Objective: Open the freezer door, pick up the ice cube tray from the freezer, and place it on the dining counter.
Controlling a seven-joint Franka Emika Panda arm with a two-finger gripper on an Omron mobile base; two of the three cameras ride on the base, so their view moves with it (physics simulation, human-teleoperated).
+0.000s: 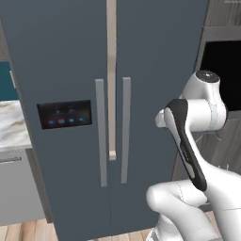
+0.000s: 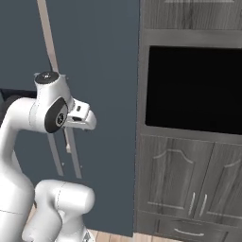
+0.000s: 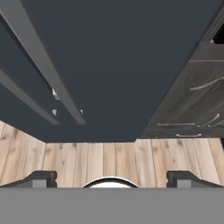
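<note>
Wide apart at the bottom of the hand view, the gripper fingertips stand fully spread with nothing between them, pointing down at the pale wood floor in front of the fridge. From the left base camera, the freezer door is shut, its black display panel with blue lights just left of its long grey handle. Right of that handle, across the centre seam, stands the plain door with its own handle. Further right of the plain door is the dark wood oven cabinet. Left of the freezer door sits a small marble counter.
</note>
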